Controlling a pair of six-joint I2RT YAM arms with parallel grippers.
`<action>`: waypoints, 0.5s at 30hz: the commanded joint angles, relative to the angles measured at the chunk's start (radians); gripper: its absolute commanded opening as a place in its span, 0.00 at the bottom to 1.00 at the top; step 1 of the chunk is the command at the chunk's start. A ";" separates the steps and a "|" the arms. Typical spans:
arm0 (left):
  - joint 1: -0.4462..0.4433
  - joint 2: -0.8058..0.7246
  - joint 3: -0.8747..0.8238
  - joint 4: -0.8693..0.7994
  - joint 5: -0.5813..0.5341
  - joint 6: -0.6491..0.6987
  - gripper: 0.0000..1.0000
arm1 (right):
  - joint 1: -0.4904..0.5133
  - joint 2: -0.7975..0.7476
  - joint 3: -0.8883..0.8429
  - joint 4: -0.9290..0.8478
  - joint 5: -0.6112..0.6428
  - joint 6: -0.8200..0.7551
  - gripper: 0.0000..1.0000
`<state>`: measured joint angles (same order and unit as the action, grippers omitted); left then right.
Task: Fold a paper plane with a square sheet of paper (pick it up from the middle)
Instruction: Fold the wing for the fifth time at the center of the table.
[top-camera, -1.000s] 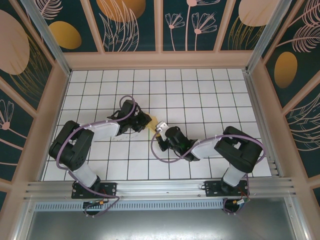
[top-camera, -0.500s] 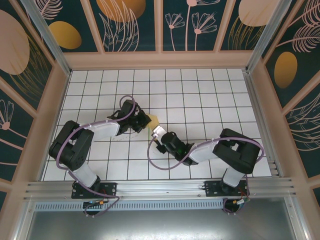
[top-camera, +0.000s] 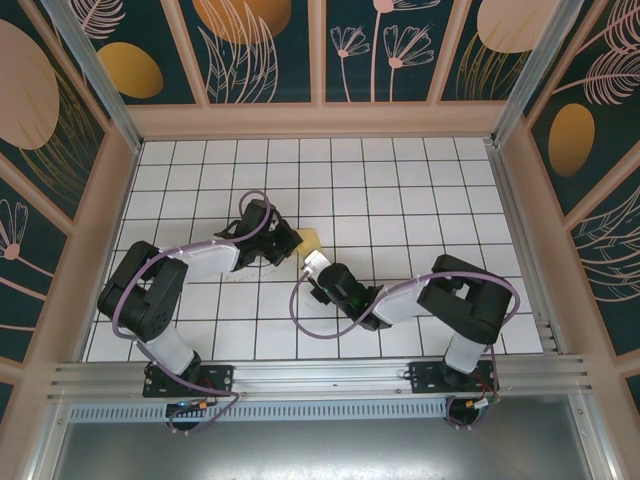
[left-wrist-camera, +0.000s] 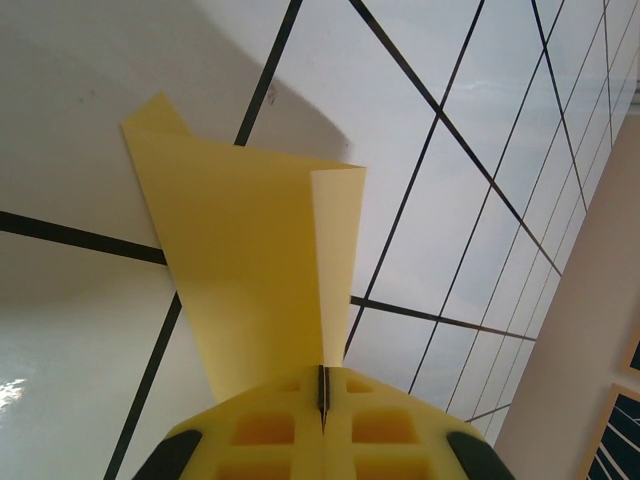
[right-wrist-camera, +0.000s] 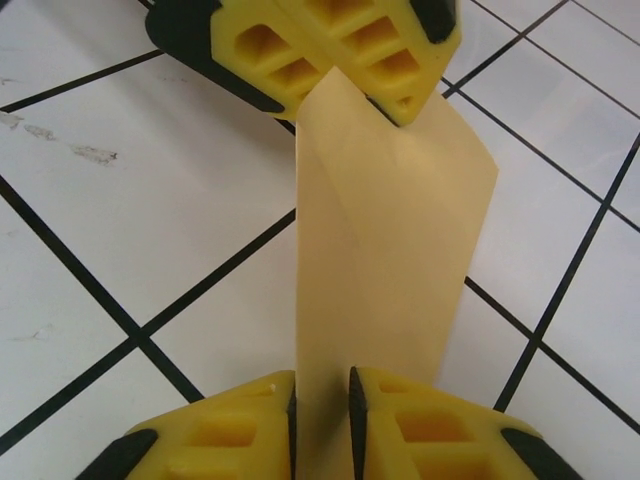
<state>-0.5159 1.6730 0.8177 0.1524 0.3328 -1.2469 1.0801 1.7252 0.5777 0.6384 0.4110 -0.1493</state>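
Note:
The square sheet of paper (top-camera: 310, 238) is pale yellow and folded into a broad piece (left-wrist-camera: 250, 240), raised off the white tiles. My left gripper (left-wrist-camera: 322, 385) is shut on one end of it, the fold edge running straight out from the closed jaws. In the right wrist view the paper (right-wrist-camera: 390, 230) runs from the left gripper's fingers (right-wrist-camera: 330, 50) down between the jaws of my right gripper (right-wrist-camera: 320, 400). Those jaws stand apart, with a gap beside the paper. From above, the left gripper (top-camera: 290, 243) and right gripper (top-camera: 313, 262) face each other mid-table. A paper plane is out of view.
The white grid-tiled table (top-camera: 400, 190) is walled by wooden panels (top-camera: 320, 120) at the back and sides. A rail (top-camera: 320, 378) runs along the near edge by the arm bases. Purple cables (top-camera: 300, 310) loop beside both arms.
The right gripper's jaws have parted from the paper but the gripper has barely shifted. The left gripper has closed fully on the paper and stayed put.

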 joint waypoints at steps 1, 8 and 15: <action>0.005 0.010 0.021 -0.007 0.011 0.006 0.00 | 0.015 0.019 0.027 -0.004 0.026 -0.017 0.38; 0.005 0.011 0.020 -0.007 0.013 0.007 0.00 | 0.015 0.020 0.022 -0.011 0.030 -0.016 0.31; 0.005 0.011 0.027 -0.011 0.016 0.011 0.00 | 0.014 0.041 0.022 -0.003 0.071 -0.022 0.28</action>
<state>-0.5159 1.6730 0.8181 0.1524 0.3336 -1.2465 1.0885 1.7519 0.5846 0.6281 0.4500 -0.1596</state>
